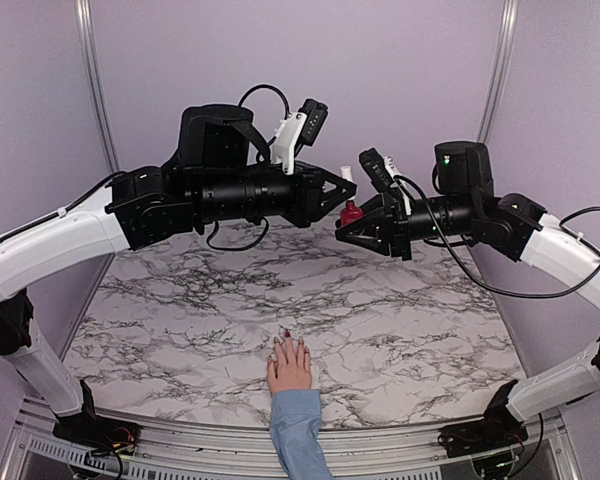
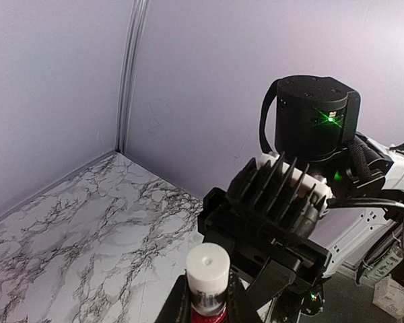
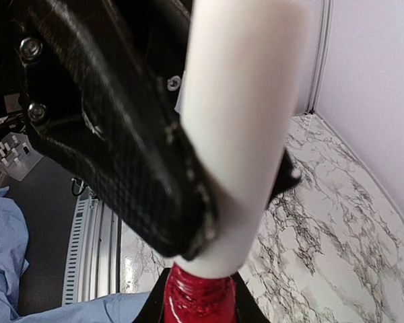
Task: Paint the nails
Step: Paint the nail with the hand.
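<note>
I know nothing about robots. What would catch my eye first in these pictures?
Two black-and-white arms meet in mid-air above the marble table, pinching one tiny polish bottle between them: the left end effector grips its white cap, the right end effector its red body. At the table's near edge lies a pale pink hand in a blue sleeve, palm down.

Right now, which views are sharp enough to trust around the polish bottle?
Top external: even light, wide-angle bowing at the edges, polish bottle tiny. Left wrist: sharp, white cap crisp, low in frame. Right wrist: cap looms very close, hiding much of the table.
</note>
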Available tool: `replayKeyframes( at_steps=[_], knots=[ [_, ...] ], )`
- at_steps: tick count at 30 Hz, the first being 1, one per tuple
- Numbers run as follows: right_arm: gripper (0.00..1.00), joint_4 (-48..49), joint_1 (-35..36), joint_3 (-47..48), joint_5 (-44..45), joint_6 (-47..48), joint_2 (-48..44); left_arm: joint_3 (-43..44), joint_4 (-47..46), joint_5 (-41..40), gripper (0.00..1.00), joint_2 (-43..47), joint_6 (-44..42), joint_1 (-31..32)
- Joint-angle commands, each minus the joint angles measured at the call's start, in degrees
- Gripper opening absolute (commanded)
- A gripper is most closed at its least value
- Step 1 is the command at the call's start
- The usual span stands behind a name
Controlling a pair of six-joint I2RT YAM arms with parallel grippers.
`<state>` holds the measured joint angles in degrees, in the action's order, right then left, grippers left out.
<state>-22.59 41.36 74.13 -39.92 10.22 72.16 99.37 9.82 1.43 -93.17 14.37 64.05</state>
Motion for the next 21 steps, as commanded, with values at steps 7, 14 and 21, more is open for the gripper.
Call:
replayKeyframes(
  at_steps=[7,14,21],
  knots=[
    [0.00,0.53,0.62,0.84,0.61,0.33,0.35,2.41,0.37,-0.25,0.00,2.17,0.48,-0.77],
    [0.00,0.74,0.61,0.30,0.99,0.20,0.35,1.82,-0.22,-0.27,0.00,3.54,1.26,-1.37],
    [0.00,1.32,0.57,-0.07,0.77,-0.10,0.44,1.07,-0.42,-0.95,0.00,4.92,1.47,-1.64]
  ],
)
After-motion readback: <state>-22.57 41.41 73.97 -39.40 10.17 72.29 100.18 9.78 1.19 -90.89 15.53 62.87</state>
